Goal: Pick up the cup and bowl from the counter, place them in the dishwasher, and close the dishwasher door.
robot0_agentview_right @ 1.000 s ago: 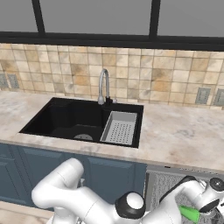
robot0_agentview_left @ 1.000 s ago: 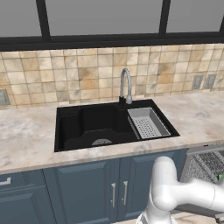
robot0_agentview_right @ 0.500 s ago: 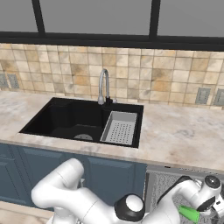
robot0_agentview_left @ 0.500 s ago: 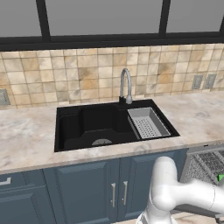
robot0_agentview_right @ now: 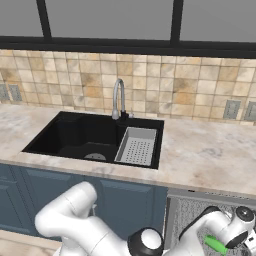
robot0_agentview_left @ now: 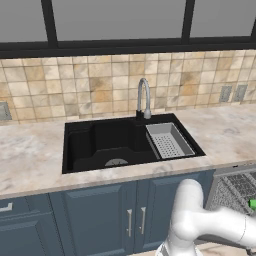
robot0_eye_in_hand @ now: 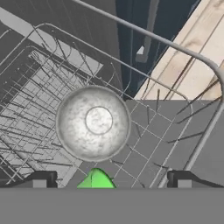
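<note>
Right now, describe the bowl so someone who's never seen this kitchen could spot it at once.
Look inside the open dishwasher right of the black sink, at its grey wire rack. The bowl sits on that rack: round, glossy, pale grey-white. The cup by the fingers is bright green.

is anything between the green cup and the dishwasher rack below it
Nothing, the cup is already lying in the rack of the dishwasher. The cup lies between the open fingertips beside the bowl, on open wire with nothing else visible.

Kitchen: black sink (robot0_agentview_left: 110, 145), faucet (robot0_agentview_left: 144, 100), tiled backsplash (robot0_agentview_left: 100, 80), blue cabinets (robot0_agentview_left: 95, 220), dishwasher (robot0_agentview_left: 235, 192).
</note>
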### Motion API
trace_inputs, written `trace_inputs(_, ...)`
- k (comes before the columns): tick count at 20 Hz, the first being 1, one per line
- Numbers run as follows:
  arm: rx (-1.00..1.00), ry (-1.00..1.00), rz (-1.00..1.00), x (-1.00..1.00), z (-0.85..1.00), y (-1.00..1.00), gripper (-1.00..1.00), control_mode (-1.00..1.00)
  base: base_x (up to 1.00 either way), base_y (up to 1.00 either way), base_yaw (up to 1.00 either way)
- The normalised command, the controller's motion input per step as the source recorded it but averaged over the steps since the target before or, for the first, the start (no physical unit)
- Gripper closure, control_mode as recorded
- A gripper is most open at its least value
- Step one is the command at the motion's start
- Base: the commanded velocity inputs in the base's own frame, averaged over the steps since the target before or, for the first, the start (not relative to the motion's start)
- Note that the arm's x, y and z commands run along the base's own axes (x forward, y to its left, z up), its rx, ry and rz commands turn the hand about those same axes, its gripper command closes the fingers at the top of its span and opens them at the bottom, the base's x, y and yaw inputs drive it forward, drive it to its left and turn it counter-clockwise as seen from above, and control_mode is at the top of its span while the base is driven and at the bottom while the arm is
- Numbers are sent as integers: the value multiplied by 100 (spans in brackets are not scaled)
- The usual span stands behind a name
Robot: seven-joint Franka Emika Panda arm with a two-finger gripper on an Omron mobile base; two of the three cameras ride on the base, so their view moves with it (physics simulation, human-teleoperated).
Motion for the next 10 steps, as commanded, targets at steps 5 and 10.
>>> trace_inputs(5,0,-8,0,-60,-7,0,-100,-100,0,0,0)
trace_inputs(10,0,-9,0,-54,-6,0,-100,-100,0,0,0)
